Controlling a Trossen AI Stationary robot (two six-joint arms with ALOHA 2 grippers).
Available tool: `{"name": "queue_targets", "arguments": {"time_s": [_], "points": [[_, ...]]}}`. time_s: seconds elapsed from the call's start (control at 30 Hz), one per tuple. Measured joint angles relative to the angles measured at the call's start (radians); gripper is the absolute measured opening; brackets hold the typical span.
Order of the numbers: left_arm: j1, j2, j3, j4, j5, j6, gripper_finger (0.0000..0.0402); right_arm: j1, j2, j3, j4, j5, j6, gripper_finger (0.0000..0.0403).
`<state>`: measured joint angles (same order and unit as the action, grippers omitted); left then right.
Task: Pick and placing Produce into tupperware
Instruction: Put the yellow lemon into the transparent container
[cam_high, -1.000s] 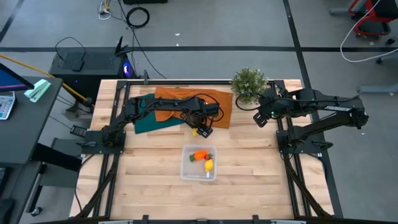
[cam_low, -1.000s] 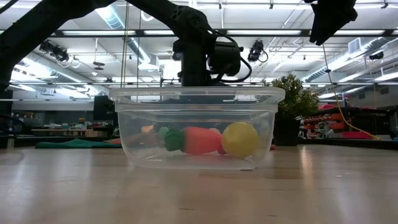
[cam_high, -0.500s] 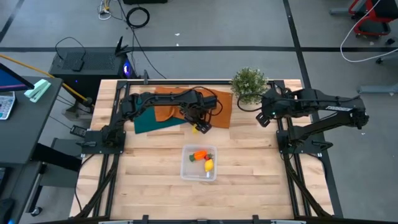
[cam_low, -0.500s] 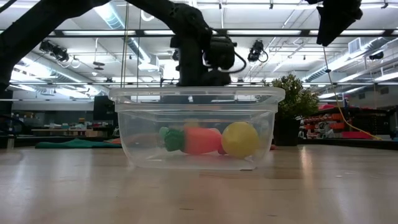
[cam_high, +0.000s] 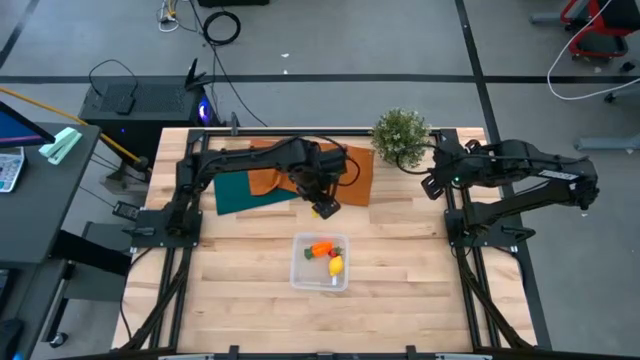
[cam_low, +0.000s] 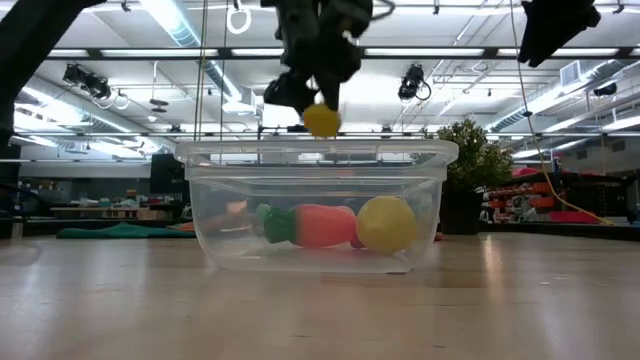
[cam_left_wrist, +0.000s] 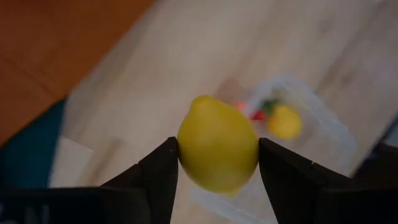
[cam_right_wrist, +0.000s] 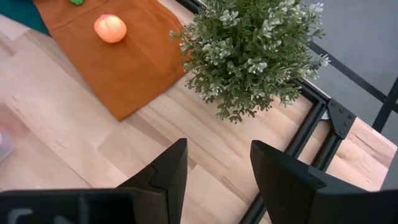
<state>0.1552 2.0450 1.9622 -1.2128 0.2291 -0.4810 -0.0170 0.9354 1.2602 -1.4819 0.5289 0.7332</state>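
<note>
High view, left end effector (cam_high: 324, 208): hanging over the wooden surface (cam_high: 400, 300) at the front edge of the orange cloth (cam_high: 352, 172), at about 12 o'clock from the tupperware (cam_high: 299, 276); a yellow lemon (cam_high: 316, 212) is showing at its tip
High view, tupperware: sitting near the middle of the surface; an orange carrot (cam_high: 321, 249) and a second lemon (cam_high: 335, 265) are lying inside it
High view, right end effector (cam_high: 432, 184): waiting at about 3 o'clock, just beside the potted plant (cam_high: 400, 135)
Low view, left end effector (cam_low: 318, 95): hanging from above; the lemon (cam_low: 322, 120) is sitting in its grip just above the rim of the tupperware (cam_low: 316, 152)
Low view, contents: the carrot (cam_low: 322, 225) and the second lemon (cam_low: 386, 224) are resting on the container floor, a small gap between them
Left wrist view, fingers (cam_left_wrist: 160, 177): closed against both sides of the lemon (cam_left_wrist: 217, 144); the tupperware (cam_left_wrist: 333, 140) is showing blurred beyond it
Right wrist view, fingers (cam_right_wrist: 169, 171): standing apart with nothing between them; the potted plant (cam_right_wrist: 252, 50) is showing ahead, and a pale reddish apple (cam_right_wrist: 110, 28) is lying on the orange cloth (cam_right_wrist: 134, 68)
</note>
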Motion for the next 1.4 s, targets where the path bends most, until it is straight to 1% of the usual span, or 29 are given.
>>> {"name": "queue_targets", "arguments": {"time_s": [0.07,0.17,0.33,0.53,0.7,0.8,0.9,1.03,1.2,1.4], "points": [[-0.020,-0.013,0.009,0.004,0.033,-0.015,0.0214,0.000,-0.005,0.000,0.000,-0.001,0.000,0.0146],[-0.058,-0.019,0.010,0.026,0.054,-0.065,0.0218,0.000,-0.007,0.000,-0.002,-0.009,-0.001,0.0146],[-0.125,-0.018,0.009,0.040,0.076,-0.146,0.0208,0.000,-0.009,0.000,-0.006,-0.040,-0.016,0.0146],[-0.185,-0.016,0.009,0.100,0.074,-0.236,0.0215,0.000,-0.009,0.000,-0.007,-0.092,-0.050,0.0146],[-0.233,-0.016,0.009,0.129,0.038,-0.267,0.0211,0.002,-0.009,0.000,-0.007,-0.160,-0.027,0.0146],[-0.262,-0.016,0.009,0.128,0.011,-0.268,0.0206,0.030,-0.009,0.000,-0.007,-0.196,-0.001,0.0146],[-0.294,-0.016,0.009,0.127,-0.028,-0.252,0.0207,0.080,-0.009,0.000,-0.007,-0.201,0.030,0.0146],[-0.343,-0.016,0.003,0.128,-0.096,-0.192,0.0214,0.155,-0.009,0.000,-0.007,-0.201,0.104,0.0146],[-0.388,-0.014,-0.049,0.133,-0.178,-0.138,0.0207,0.237,-0.003,0.000,-0.006,-0.202,0.202,0.0146],[-0.407,-0.014,-0.170,0.213,-0.196,-0.089,0.0214,0.329,0.022,0.000,-0.001,-0.199,0.309,0.0146]]}}
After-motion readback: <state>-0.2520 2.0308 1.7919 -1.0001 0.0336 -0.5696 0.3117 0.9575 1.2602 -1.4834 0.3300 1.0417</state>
